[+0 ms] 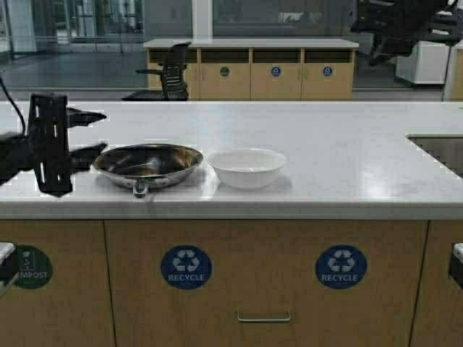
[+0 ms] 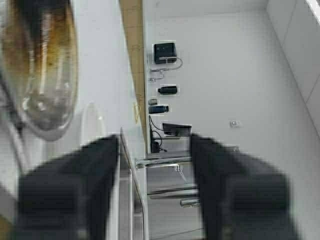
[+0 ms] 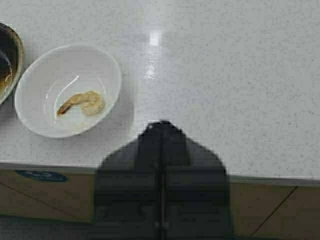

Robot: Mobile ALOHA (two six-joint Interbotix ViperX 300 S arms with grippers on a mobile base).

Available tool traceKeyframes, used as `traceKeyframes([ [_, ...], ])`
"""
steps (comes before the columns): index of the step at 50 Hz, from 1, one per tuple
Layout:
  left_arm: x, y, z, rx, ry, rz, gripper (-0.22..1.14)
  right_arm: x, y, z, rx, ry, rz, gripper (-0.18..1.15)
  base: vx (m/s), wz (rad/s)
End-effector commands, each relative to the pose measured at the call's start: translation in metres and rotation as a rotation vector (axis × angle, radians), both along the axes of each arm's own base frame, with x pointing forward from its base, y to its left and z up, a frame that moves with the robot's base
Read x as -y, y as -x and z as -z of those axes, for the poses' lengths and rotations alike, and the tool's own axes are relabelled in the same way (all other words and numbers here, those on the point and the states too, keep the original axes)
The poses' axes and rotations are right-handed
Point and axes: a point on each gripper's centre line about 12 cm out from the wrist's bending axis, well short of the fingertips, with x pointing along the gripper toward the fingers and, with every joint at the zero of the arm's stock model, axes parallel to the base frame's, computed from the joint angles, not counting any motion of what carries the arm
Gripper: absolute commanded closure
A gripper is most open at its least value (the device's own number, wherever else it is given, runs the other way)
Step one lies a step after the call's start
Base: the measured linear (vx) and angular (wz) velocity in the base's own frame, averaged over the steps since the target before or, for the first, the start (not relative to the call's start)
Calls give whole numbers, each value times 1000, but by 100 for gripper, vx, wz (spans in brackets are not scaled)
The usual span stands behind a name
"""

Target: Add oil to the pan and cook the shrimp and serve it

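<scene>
Shrimp (image 3: 82,103), cooked to an orange-pink, lies curled in the white bowl (image 1: 247,167). We see the bowl on the counter (image 1: 340,163) just beside the pan (image 1: 148,164), at the pan's 3 o'clock, their rims close but apart. The pan's stubby handle (image 1: 140,189) points to 6 o'clock, toward the counter edge. Our left gripper (image 1: 90,134) hovers at the pan's 9 o'clock, fingers (image 2: 75,195) spread wide with nothing between them. Our right gripper (image 3: 161,131) hangs above the counter's front edge, at the bowl's 4 o'clock, fingers pressed together and empty.
</scene>
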Motion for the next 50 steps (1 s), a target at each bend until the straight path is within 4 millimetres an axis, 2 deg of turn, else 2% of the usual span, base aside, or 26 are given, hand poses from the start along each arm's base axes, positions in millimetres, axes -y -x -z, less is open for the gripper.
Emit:
traceKeyframes([
  [1,-1,-2,-36,73,-68,-9,65,-1,-4,-13,40,-11,1,89,0,0],
  [3,0,-2,-45,94,-105,-6,83,-1,-4,-13,38,-11,0,89,0,0],
  [5,1,-2,-54,120,-147,1,96,-1,-4,-13,40,-11,0,89,0,0],
  [7,2,-2,-61,136,-189,6,100,-1,-3,-13,39,-10,-1,89,0,0],
  [15,6,-2,-84,94,-391,48,83,-1,-3,-13,37,-11,0,89,0,0],
  [26,6,0,-118,97,-656,85,85,-2,-2,-13,25,-10,-6,89,0,0],
  [35,23,-1,-142,116,-907,135,85,-2,0,-14,7,-11,-13,89,0,0],
  [41,36,-2,-151,110,-1080,165,85,-3,0,-18,8,-13,-18,89,0,0],
  [50,38,0,-157,151,-1175,174,85,-3,4,-20,-1,-9,-28,89,0,0],
])
